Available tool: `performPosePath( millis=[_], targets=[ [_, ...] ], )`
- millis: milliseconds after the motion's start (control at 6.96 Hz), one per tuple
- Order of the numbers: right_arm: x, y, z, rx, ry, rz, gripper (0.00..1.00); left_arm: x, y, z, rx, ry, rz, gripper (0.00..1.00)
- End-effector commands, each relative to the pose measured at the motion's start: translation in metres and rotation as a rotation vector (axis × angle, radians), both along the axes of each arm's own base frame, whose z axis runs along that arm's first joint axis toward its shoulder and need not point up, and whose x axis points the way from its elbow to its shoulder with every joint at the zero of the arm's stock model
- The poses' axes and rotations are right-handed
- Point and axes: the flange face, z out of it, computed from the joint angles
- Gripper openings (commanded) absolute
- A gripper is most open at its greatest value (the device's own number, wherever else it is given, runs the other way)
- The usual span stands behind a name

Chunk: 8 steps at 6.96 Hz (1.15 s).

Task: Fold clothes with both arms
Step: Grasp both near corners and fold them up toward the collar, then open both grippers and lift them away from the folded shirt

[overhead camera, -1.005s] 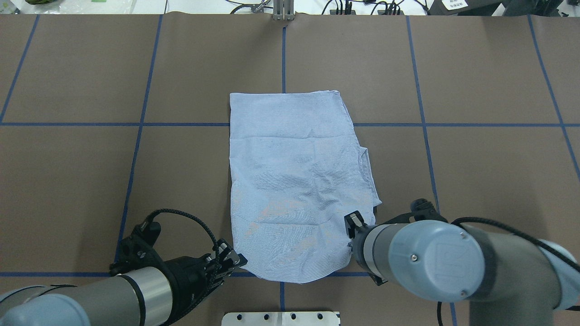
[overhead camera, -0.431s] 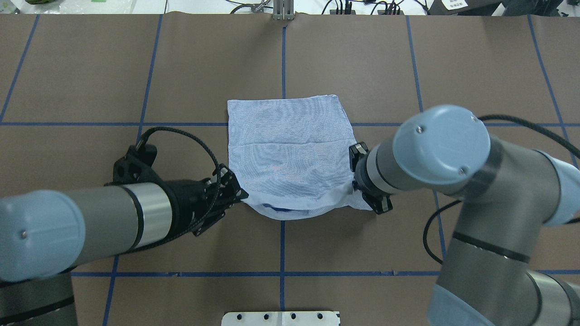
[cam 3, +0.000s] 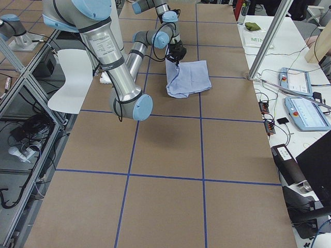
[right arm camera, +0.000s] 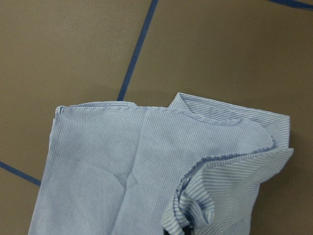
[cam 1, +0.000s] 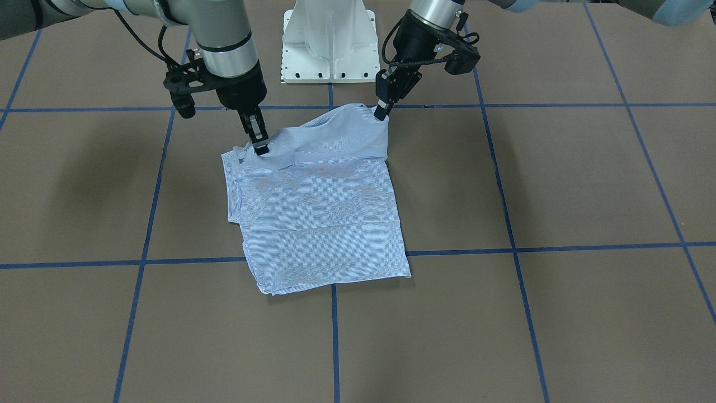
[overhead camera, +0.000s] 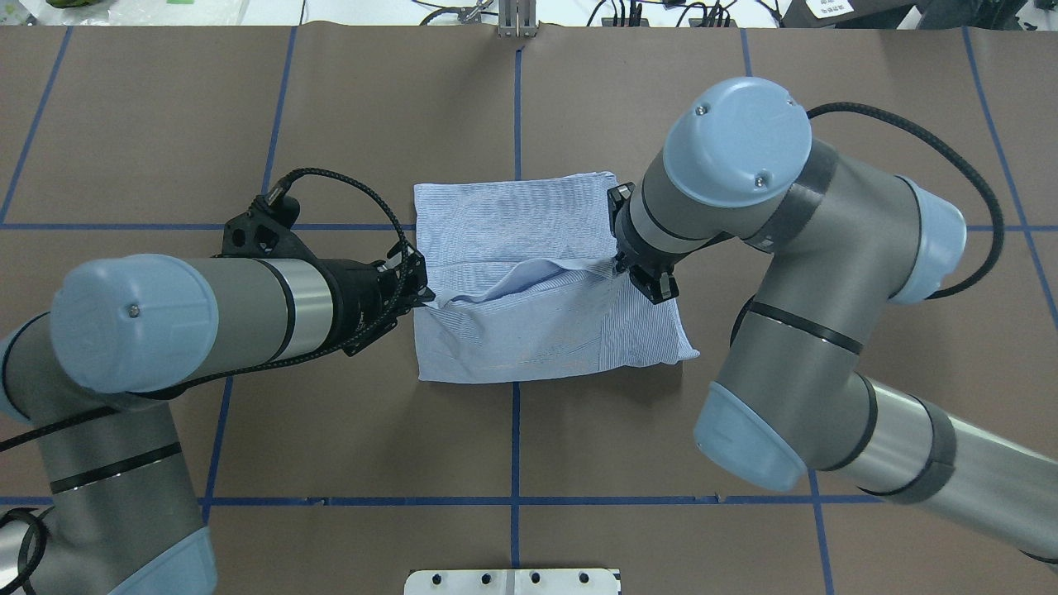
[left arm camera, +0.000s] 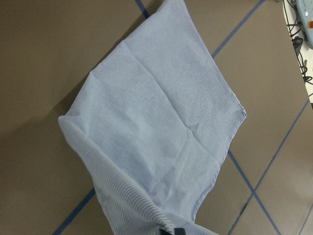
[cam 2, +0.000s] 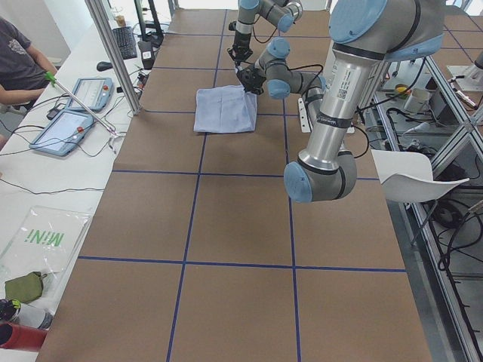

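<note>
- Silver-grey left arm (overhead camera: pixel 248 310) enters from the left side of the overhead view and reaches over the brown table (overhead camera: pixel 372 430), which has a blue tape grid.
- Left gripper (overhead camera: pixel 426 296): jaws clamped on one corner of the shirt's raised edge, clear of the table.
- Shirt (overhead camera: pixel 529 343): light blue with fine stripes, at table centre, astride the middle tape line and between the two grippers. The lower layer lies flat. The gripped edge is held above it, and the cloth sags in a loose fold between the two pinch points.
- Right gripper (cam 1: pixel 259 146): jaws clamped on the other corner of that same edge. In the overhead view the wrist mostly hides them.
- Right arm (overhead camera: pixel 826 248) enters from the right with its elbow bent.
- White mounting base (overhead camera: pixel 512 581): at the robot's edge of the table, well apart from the shirt.
</note>
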Motion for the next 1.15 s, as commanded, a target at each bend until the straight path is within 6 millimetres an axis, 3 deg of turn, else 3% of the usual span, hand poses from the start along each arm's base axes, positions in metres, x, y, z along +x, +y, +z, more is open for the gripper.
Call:
performPosePath(
  millis=[0, 287, 574, 718, 862, 1005],
  targets=[
    [-0.024, -0.041, 0.007, 0.017, 0.02, -0.029, 0.0, 0.008, -0.05, 0.014, 0.038, -0.065, -0.045, 0.0],
    [-0.035, -0.082, 0.023, 0.043, 0.026, -0.066, 0.0, 0.049, -0.105, 0.053, 0.079, -0.067, -0.073, 0.0],
    [-0.057, -0.104, 0.055, 0.093, 0.035, -0.11, 0.0, 0.079, -0.151, 0.079, 0.081, -0.137, -0.088, 0.0],
    [-0.076, -0.125, 0.077, 0.15, 0.051, -0.166, 0.42, 0.089, -0.187, 0.103, 0.087, -0.186, -0.105, 0.18],
    [-0.098, -0.153, 0.099, 0.208, 0.077, -0.221, 0.99, 0.086, -0.208, 0.13, 0.144, -0.252, -0.092, 0.99],
    [-0.067, -0.198, 0.104, 0.233, 0.042, -0.232, 1.0, 0.061, -0.228, 0.131, 0.171, -0.272, -0.116, 1.0]
  ],
)
